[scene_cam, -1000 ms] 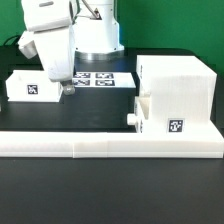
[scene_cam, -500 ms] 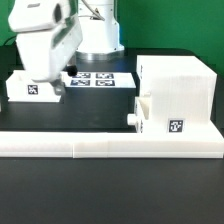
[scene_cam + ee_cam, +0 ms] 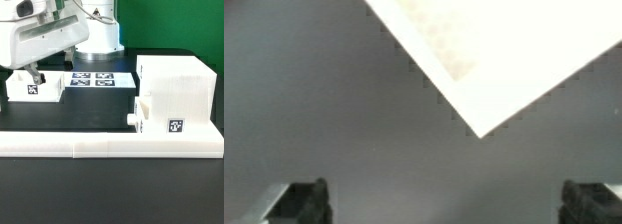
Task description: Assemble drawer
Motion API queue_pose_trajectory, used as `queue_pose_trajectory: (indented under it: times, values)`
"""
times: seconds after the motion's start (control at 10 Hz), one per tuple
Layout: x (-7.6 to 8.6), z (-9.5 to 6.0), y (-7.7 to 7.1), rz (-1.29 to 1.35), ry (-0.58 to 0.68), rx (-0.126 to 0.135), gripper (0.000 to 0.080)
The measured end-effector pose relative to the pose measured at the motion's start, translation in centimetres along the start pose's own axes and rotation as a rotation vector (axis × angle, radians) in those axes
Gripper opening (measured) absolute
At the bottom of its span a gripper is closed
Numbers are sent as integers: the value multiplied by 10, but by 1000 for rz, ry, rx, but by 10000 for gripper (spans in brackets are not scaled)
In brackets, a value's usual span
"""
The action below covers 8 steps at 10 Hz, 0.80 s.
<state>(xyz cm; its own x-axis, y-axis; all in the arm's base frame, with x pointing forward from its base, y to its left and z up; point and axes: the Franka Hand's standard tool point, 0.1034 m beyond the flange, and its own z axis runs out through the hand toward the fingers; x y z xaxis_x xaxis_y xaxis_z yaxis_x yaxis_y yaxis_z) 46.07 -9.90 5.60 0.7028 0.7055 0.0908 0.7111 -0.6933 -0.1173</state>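
Note:
The tall white drawer shell stands at the exterior view's right. One white box tray with a tag and a small knob sits in its lower front. The other tagged tray lies at the exterior view's left. My gripper hangs by this tray's front right corner, open and empty. In the wrist view the gripper shows two dark fingertips far apart, with nothing between them. A white corner, probably the tray, lies beyond over the dark table.
A long low white L-shaped rail runs along the front, against the shell. The marker board lies flat at the back centre, beside the left tray. The arm's white body fills the upper left.
The arm has swung toward the exterior view's left and tilted over. The gripper has moved from the left tray's right end to beside its front right corner. The parts have not moved.

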Motion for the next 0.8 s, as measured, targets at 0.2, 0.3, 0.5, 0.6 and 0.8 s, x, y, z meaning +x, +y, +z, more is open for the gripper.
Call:
queue_pose_trajectory:
  times: [0.2, 0.3, 0.5, 0.6, 0.8]
  values:
    - [0, 1, 0, 142, 1, 2, 649]
    - [0, 1, -1, 195, 1, 2, 649]
    - [-11, 0, -4, 370, 11, -32, 649]
    - [-18, 1, -12, 466, 8, -37, 649]
    - [-20, 3, -22, 627, 6, -38, 649]
